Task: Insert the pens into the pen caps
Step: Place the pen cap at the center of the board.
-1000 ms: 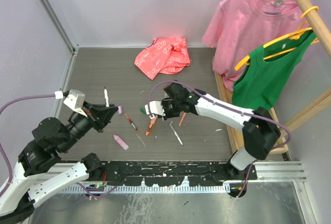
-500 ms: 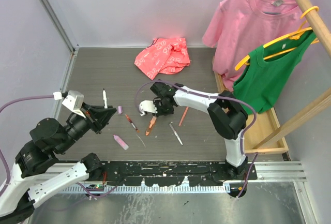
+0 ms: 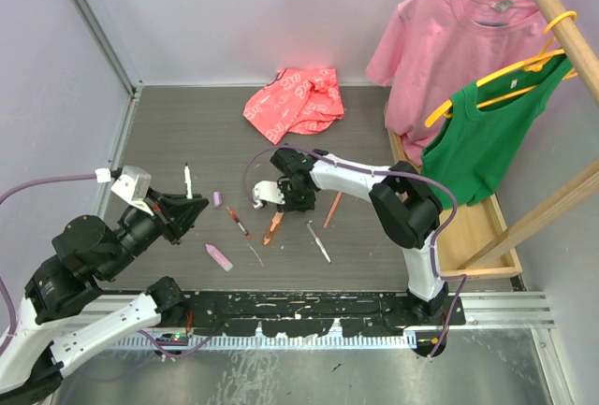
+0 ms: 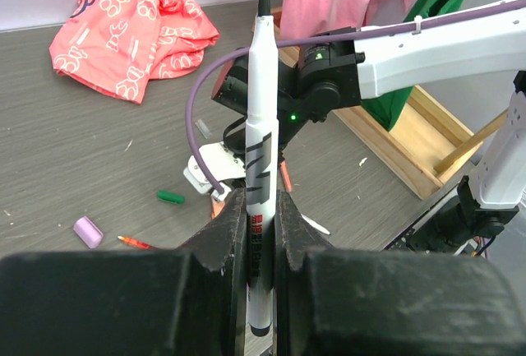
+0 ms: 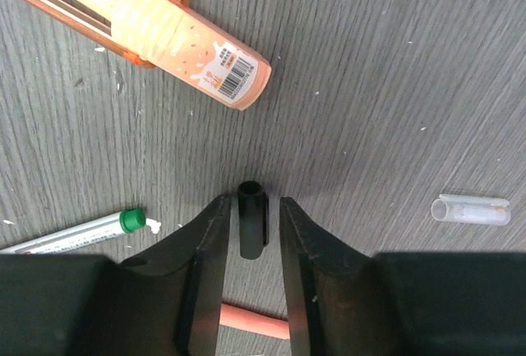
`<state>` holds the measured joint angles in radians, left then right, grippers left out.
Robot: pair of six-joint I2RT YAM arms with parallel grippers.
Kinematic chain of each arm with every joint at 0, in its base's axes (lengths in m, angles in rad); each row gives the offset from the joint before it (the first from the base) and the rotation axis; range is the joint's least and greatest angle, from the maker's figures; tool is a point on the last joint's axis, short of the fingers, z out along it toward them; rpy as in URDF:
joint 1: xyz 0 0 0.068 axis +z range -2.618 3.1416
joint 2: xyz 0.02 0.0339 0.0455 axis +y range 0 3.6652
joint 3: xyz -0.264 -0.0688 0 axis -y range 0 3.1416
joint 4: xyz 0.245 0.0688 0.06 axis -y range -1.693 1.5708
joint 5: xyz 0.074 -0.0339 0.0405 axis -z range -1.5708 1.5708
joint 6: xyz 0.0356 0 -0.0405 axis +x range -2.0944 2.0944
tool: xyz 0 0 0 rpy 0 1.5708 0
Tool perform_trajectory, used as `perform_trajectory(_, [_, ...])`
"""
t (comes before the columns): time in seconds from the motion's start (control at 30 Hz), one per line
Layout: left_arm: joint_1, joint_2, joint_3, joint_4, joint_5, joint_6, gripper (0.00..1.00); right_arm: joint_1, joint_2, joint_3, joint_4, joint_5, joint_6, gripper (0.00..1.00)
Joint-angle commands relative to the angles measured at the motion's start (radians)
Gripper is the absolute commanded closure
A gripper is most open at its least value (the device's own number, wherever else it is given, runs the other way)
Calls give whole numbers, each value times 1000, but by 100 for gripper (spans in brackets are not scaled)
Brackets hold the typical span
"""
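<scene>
Left gripper is clamping 1 white marker by its lower barrel, jaws pressed tight on both sides, the uncapped dark tip pointing up and away toward the far side of the table. Right gripper is standing partly open over the table, its 2 fingers flanking a black pen cap that is lying between them; narrow gaps are showing on both sides, so no firm grip is visible.

Largest to smallest:
- Pink shirt and green top are hanging on a wooden rack at the far right.
- Red patterned cloth is lying crumpled at the far centre of the table.
- Orange highlighter is lying just beyond the right gripper in the right wrist view, label end pointing right.
- Second white marker is lying near the table's centre, to the right of the orange highlighter.
- Salmon-orange pen is lying right of the right gripper.
- Pink highlighter is lying on the near left.
- Lilac-pink cap is lying just right of the left gripper.
- Green cap is lying near the right gripper in the left wrist view.
- Clear cap is lying apart, to the right in the right wrist view.
</scene>
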<state>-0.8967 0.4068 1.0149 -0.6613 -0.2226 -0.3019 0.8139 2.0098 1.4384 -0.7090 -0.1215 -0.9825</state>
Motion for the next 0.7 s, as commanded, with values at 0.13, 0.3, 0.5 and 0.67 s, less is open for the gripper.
perform_trajectory(0.13, [2, -9, 29, 23, -13, 3, 100, -7, -56, 55, -2, -57, 31, 58])
perform_trajectory(0.3, [2, 1, 30, 31, -2, 7, 100, -7, -154, 30, 101, -136, 98, 58])
perform_trajectory(0.5, [2, -8, 24, 35, -9, 12, 100, -25, -193, 14, 204, -100, 440, 58])
perform_trajectory(0.67, [2, -6, 29, 26, -9, 22, 100, -46, -185, 5, 248, -32, 754, 55])
